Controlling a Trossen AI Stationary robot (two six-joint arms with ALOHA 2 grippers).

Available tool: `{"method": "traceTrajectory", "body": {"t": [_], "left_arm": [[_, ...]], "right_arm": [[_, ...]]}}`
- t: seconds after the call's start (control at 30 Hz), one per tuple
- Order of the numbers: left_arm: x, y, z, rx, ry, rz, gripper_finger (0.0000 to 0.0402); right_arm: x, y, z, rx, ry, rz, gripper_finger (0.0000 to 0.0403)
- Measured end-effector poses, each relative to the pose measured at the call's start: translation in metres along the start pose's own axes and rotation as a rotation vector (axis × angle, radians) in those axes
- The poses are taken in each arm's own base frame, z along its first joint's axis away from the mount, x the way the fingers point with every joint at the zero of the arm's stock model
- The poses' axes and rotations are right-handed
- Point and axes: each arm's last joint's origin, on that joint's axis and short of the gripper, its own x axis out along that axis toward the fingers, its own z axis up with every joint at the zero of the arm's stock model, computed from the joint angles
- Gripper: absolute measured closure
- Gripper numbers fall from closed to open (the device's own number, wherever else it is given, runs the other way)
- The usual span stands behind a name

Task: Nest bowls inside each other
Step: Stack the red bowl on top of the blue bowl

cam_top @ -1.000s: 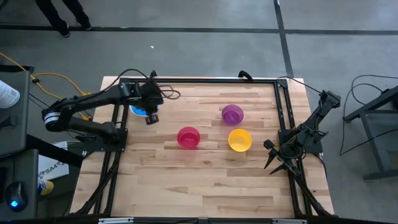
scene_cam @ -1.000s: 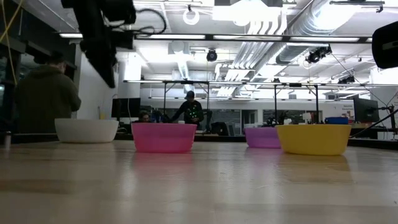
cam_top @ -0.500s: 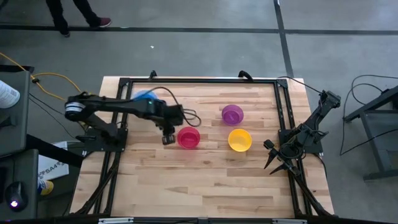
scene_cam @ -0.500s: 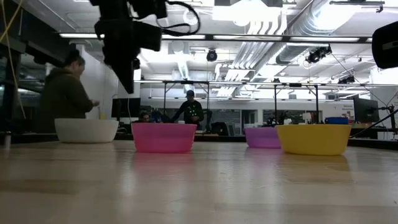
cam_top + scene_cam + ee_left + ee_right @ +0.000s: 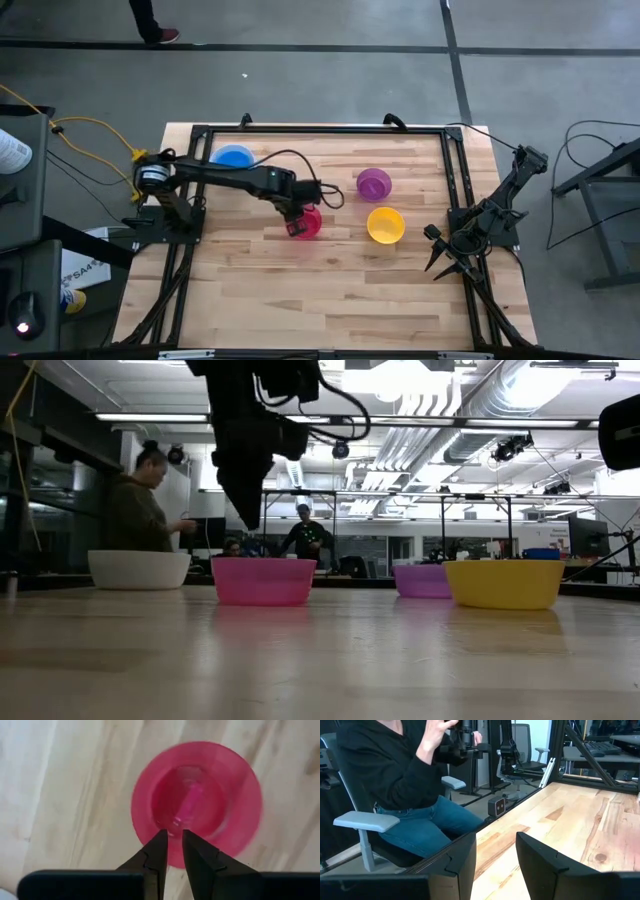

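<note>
On the table (image 5: 330, 290) sit four bowls, all empty: blue (image 5: 233, 157), red (image 5: 306, 221), yellow (image 5: 385, 225), purple (image 5: 374, 183). The left gripper (image 5: 171, 840) hovers over the red one (fingers narrowly parted, holding nothing); the right gripper (image 5: 495, 851) waits open at the table's edge.

No readable text, label, brand or number is showing in any view. A white sheet (image 5: 82, 272) at the lower left of the high view, beside the table (image 5: 330, 300), is carrying dark print (too small to make out), and nothing on the bowls or the arms is bearing lettering.
</note>
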Motion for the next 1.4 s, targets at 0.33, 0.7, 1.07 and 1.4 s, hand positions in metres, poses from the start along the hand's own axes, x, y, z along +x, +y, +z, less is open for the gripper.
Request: {"method": "traceTrajectory", "body": {"t": [0.33,0.7,1.07,1.4], "left_arm": [[0.005,0.002,0.001,-0.084,-0.017,0.085,0.0338],[0.009,0.004,-0.006,-0.144,0.065,0.126,0.0254],[0.027,0.001,-0.004,-0.137,0.096,0.142,0.0249],[0.043,-0.003,0.001,-0.108,0.098,0.109,0.0249]], "right_arm": [[0.0,0.0,0.0,0.0,-0.001,-0.002,0.027],[0.0,0.0,0.0,0.0,-0.002,-0.002,0.027],[0.0,0.0,0.0,0.0,-0.002,-0.003,0.027],[0.0,0.0,0.0,0.0,-0.002,-0.003,0.027]]}}
